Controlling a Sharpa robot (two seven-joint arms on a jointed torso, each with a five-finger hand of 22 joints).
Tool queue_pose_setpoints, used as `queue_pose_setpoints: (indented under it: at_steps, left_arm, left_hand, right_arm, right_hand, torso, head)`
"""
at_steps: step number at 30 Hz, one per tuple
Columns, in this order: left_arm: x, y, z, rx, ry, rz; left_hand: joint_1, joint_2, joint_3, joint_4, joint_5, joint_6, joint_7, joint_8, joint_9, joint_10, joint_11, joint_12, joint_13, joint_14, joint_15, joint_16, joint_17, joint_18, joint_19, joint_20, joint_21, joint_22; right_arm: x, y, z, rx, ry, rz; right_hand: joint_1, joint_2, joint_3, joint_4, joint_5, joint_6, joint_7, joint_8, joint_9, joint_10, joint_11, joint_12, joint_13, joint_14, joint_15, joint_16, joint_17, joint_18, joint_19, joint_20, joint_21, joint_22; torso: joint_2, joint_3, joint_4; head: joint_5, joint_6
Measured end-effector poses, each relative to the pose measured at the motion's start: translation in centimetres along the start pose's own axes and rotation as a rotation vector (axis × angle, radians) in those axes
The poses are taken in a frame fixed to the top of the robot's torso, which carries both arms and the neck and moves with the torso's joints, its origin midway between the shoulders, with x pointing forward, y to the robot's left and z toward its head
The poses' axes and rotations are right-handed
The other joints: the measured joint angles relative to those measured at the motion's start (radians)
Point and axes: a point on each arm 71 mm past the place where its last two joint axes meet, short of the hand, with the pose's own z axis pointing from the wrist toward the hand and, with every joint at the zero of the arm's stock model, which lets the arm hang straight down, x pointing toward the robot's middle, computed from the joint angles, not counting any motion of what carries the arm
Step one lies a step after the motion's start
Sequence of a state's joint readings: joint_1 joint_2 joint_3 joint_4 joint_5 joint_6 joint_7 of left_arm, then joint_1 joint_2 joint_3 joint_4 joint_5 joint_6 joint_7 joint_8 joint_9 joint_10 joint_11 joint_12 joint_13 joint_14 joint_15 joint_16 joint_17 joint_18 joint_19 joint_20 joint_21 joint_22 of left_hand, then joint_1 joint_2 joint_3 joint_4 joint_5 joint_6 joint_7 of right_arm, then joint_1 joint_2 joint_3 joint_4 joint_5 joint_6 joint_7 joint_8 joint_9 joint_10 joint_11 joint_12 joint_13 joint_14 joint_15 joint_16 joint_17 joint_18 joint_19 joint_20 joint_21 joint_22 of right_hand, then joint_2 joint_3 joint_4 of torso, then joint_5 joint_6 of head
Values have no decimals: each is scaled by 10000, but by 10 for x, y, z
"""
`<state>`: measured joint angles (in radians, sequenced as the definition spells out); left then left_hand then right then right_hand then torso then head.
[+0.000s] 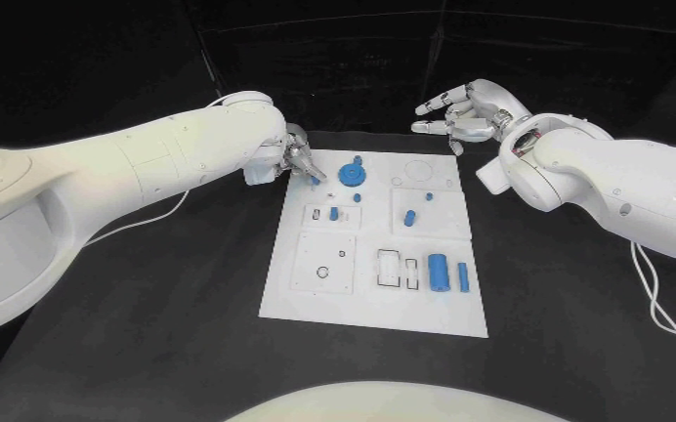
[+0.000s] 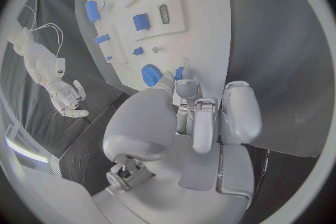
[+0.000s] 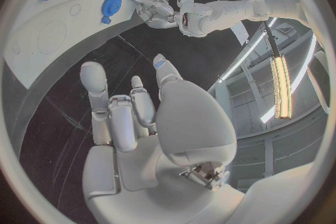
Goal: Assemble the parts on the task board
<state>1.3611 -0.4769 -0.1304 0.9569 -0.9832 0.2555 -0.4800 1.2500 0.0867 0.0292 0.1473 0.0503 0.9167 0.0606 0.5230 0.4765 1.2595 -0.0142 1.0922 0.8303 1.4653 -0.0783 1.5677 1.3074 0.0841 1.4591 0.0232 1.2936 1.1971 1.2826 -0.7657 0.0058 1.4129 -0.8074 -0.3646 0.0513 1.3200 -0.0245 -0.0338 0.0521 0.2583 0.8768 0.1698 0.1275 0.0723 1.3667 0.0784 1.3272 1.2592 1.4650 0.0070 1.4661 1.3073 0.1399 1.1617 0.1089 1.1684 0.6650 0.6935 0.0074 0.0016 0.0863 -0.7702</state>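
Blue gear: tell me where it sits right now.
In the head view the blue gear lies at the far end of the white board, beside the left hand.

Task board lies at the desk centre; left hand at its far-left corner, right hand beyond its far-right corner, apart.

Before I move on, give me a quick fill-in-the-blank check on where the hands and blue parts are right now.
1. The silver left hand reaches to the white task board's ____ left corner.
2. The silver right hand holds ____.
3. The round blue gear-like part lies nearest the ____ hand.
4. The two long blue parts lie by the board's ____ edge.

Missing words: far; nothing; left; right
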Motion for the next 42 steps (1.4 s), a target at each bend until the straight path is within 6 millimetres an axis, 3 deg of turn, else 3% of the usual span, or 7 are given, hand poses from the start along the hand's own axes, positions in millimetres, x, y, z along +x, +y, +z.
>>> queue_pose_setpoints:
  at_steps: [10,15,20,22,30,36,42]
  left_arm:
    - [0,0,0,4,16,-55]
    - [0,0,0,22,19,-74]
    - [0,1,0,97,3,-222]
    - [0,3,-1,151,-17,-348]
    - [3,14,-10,466,-53,-955]
    - [9,19,-20,743,43,-1324]
    - [18,22,-32,1042,150,-1564]
  left_hand:
    - [254,255,339,-251,-1,-1,1,45,-43,-6,-5,0,-18,0,0,0,0,-1,0,0,0,6]
    - [706,327,1223,-707,-44,-115,-31,-44,-151,-88,-19,-79,-68,0,0,0,0,-1,0,0,0,33]
    - [777,301,1802,-188,-71,-164,18,88,-162,-103,-3,-118,-72,0,0,0,0,0,-1,-1,0,89]
    - [633,166,2086,95,-51,-164,18,168,-162,-81,-25,-117,-88,0,0,0,0,0,-1,-1,0,116]
    - [-946,-661,4660,-533,-36,-64,-30,467,-128,98,-55,-118,-121,0,0,0,0,0,35,36,46,237]
    - [-1679,-837,5668,-888,46,5,-30,669,-89,166,-55,-117,-134,0,0,0,0,-1,35,35,46,281]
    - [-1886,-883,5866,-976,48,6,-30,740,-88,202,-89,-117,-133,0,0,0,0,-1,35,35,83,298]
  right_arm:
    - [0,0,0,6,0,-1]
    - [0,0,0,7,2,0]
    - [0,0,0,13,-1,-2]
    - [-1,0,-1,17,-4,-3]
    - [-2,-1,-1,40,-15,-10]
    - [-2,-2,-1,58,-25,-17]
    - [-3,-2,-1,70,-27,-20]
  right_hand:
    - [0,0,0,0,0,0,0,0,0,0,0,0,6,0,0,0,0,1,0,0,0,0]
    - [0,0,0,0,0,0,0,0,0,0,0,0,8,0,0,0,0,1,0,0,0,0]
    - [0,0,0,0,0,0,0,0,0,0,0,0,8,0,0,0,0,0,0,0,0,0]
    - [0,0,0,0,0,0,0,0,0,0,0,0,8,0,0,0,0,1,0,0,0,0]
    - [0,0,-26,26,1,0,0,0,0,0,0,0,8,0,0,0,0,0,0,0,0,0]
    - [0,0,-26,26,1,0,0,0,0,0,0,0,8,0,0,0,4,0,0,0,0,0]
    - [0,0,-26,26,1,0,0,0,0,0,0,0,7,0,0,0,7,0,0,0,0,0]
  torso:
    - [0,6,-6]
    - [1,6,-9]
    - [1,6,-9]
    - [1,6,-10]
    - [-2,6,9]
    - [-5,1,10]
    - [-7,0,12]
  head:
    - [18,-17]
    - [19,-17]
    - [20,-16]
    - [20,-17]
    - [7,-25]
    - [42,-16]
    - [72,-28]
